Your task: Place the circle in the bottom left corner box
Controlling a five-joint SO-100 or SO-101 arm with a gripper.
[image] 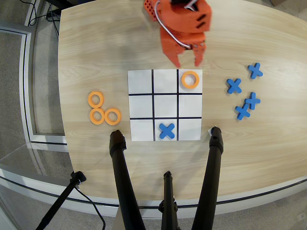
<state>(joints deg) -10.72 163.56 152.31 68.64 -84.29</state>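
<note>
Circle [190, 79] lies flat in bottom left corner box [190, 89], the grid's 1-2 o'clock corner cell in overhead view, clear of gripper. Gripper [187, 63] sits just off grid edge at 12 o'clock, fingers apart, holding nothing. Three other orange rings [103, 109] at 9 o'clock on tabletop [96, 48]; blue X [167, 130] in 6 o'clock cell.

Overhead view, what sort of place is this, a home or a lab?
Probably a lab or office demo setup. A pale wooden table carries a paper grid for tic-tac-toe, an orange robot arm reaches in, and black tripod legs stand on the tabletop.
</note>
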